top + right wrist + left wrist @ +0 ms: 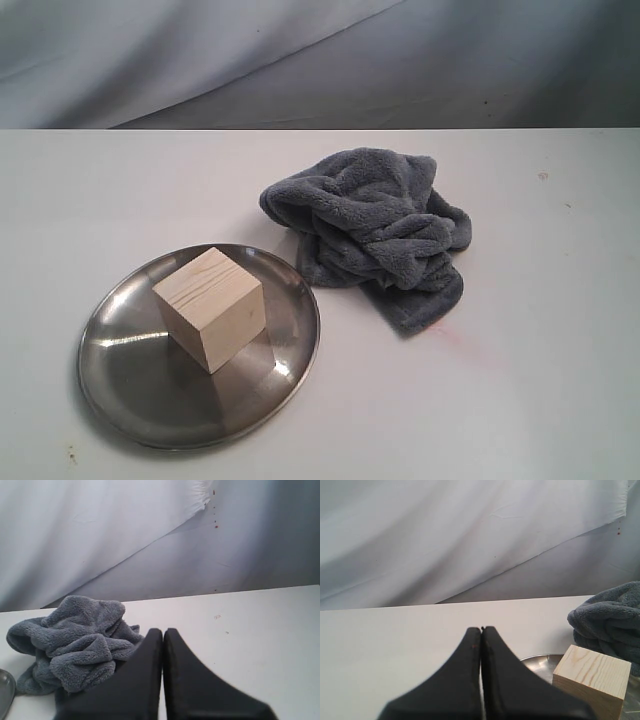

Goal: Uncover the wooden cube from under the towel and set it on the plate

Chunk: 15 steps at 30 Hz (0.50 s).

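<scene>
the wooden cube (210, 308) is pale wood with thin grain lines. the plate (130, 400) is shiny, smooth metal. the towel (375, 225) is soft, fuzzy cloth. the table (540, 380) looks smooth and dull.

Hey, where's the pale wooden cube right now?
In the exterior view, the pale wooden cube sits on the round stainless-steel plate at lower left, with the crumpled blue-grey fleece towel beside the plate to its upper right.

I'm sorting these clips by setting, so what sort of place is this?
Likely a staged robot test bench, not a home: a white table, a grey cloth backdrop draped behind it, and only a steel plate, wooden cube and towel set out.
</scene>
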Available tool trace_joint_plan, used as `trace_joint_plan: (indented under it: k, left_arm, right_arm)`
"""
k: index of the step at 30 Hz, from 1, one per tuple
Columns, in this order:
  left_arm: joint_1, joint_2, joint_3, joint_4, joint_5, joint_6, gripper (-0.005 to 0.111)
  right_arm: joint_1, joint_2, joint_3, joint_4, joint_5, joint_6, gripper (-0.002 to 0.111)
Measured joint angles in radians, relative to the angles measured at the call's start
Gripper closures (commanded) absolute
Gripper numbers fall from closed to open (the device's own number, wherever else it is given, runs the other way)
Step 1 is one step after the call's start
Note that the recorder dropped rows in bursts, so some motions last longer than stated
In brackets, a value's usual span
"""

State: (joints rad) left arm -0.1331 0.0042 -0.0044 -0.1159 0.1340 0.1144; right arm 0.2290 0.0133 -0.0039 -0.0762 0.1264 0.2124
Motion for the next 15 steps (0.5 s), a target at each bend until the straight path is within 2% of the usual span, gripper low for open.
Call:
trace_joint_plan:
  k: [15]
  left_arm:
    - [0.0,0.0,0.0,0.0,0.0,0.0,0.107]
  right_arm:
    - [-0.002,-0.008,0.0,0.088,0.014,-0.165,0.108]
